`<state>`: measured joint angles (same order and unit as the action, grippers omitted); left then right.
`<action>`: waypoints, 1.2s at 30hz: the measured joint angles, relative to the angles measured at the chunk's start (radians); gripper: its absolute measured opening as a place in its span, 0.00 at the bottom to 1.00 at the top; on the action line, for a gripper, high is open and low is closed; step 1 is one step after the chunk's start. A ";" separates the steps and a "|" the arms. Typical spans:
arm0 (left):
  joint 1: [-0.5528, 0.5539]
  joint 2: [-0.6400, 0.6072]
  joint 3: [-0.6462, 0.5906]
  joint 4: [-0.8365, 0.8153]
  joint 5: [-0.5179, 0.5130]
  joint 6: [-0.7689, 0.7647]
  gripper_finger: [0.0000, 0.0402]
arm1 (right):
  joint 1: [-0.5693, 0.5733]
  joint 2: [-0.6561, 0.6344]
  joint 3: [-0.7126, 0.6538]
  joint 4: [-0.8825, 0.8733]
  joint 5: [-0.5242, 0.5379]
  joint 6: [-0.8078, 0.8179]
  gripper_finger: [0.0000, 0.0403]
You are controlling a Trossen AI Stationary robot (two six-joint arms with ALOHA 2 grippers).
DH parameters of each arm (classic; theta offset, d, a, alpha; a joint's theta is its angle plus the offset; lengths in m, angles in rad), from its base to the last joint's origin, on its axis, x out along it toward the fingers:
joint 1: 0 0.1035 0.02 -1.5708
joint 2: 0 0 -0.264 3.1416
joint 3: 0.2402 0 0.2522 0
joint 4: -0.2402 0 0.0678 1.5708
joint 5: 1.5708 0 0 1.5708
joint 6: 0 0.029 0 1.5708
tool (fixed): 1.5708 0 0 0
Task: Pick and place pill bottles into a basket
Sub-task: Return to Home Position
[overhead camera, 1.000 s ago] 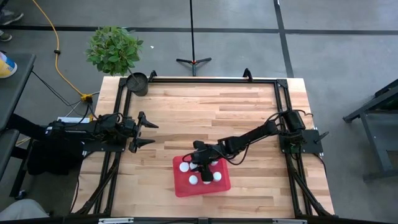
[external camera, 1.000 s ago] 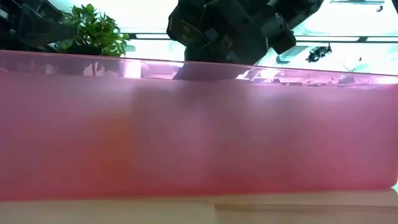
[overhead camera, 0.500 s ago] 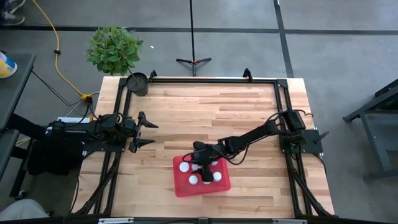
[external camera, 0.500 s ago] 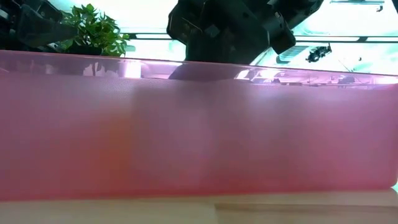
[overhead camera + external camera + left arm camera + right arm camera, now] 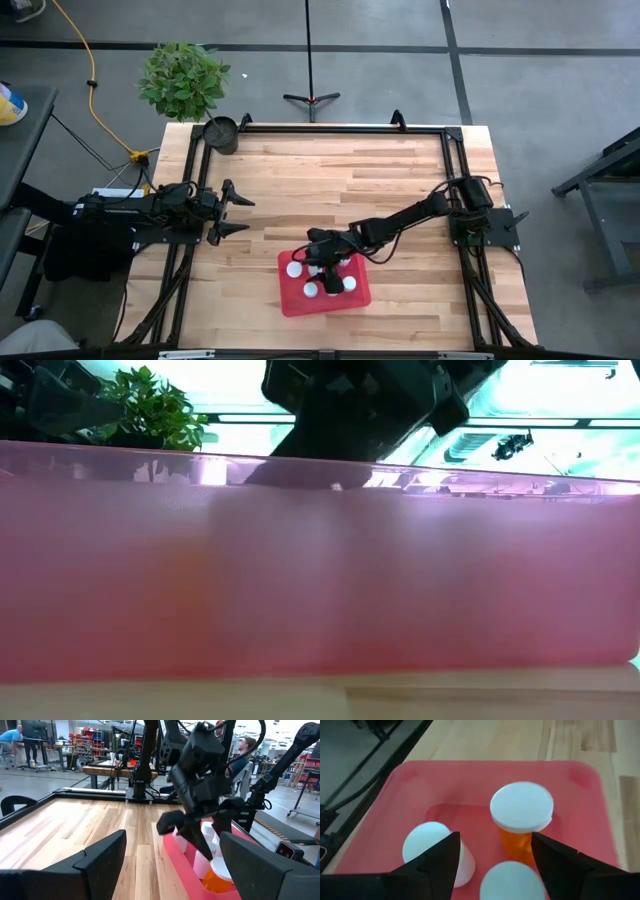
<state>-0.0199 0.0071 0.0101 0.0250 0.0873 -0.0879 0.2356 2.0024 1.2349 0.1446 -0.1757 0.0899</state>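
Your wooden table point(image 5: 340, 170) bore the red basket point(image 5: 288, 303), and every position below is taken from that basket. In the low view its translucent wall filled almost the full width. The dark bulk of the right arm point(image 5: 360, 400) showed above its rim.

Your right gripper point(image 5: 325, 268) hung directly over the basket, inside its outline and nearer its rear wall than its front. Its fingers point(image 5: 437, 862) were released and spread, gripping nothing.

Your left gripper point(image 5: 248, 215) sat well apart from the basket, off its rear left corner, over bare wood. Its fingers were likewise spread and empty.

All the pill bottles point(image 5: 311, 289) you could see stood upright inside the basket, with at least three white caps counted from above. From the right wrist, the amber-bodied bottle point(image 5: 521, 815) stood just beyond the fingertips, nearer the right-hand one in that view and touching neither finger. A white bottle point(image 5: 432, 845) stood beside it, just ahead of one finger. A third cap point(image 5: 512, 881) lay in the gap between both fingers and below them. Whether it touched them could not be told.
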 joint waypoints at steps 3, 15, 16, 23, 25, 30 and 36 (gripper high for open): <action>0.000 0.000 0.000 0.001 0.000 0.000 0.88 | -0.006 -0.030 0.015 -0.024 0.002 -0.023 0.58; 0.000 0.000 0.000 0.000 0.001 0.000 0.88 | -0.067 -0.154 0.017 -0.107 0.000 -0.047 0.59; 0.000 0.000 0.000 0.000 0.001 0.000 0.88 | -0.073 -0.168 0.016 -0.123 -0.002 -0.047 0.59; 0.000 0.000 0.000 0.000 0.003 0.001 0.88 | -0.123 -0.283 0.016 -0.238 -0.079 -0.045 0.59; 0.000 0.000 0.000 0.000 0.003 0.002 0.88 | -0.133 -0.316 0.016 -0.291 -0.086 -0.046 0.59; 0.000 0.000 0.000 0.000 0.003 0.001 0.88 | -0.166 -0.392 0.015 -0.440 -0.087 -0.047 0.59; 0.000 0.000 0.000 0.000 0.003 0.001 0.88 | -0.196 -0.489 0.015 -0.530 -0.085 -0.068 0.59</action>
<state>-0.0200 0.0067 0.0101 0.0250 0.0898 -0.0867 0.0395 1.5132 1.2495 -0.3856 -0.2611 0.0219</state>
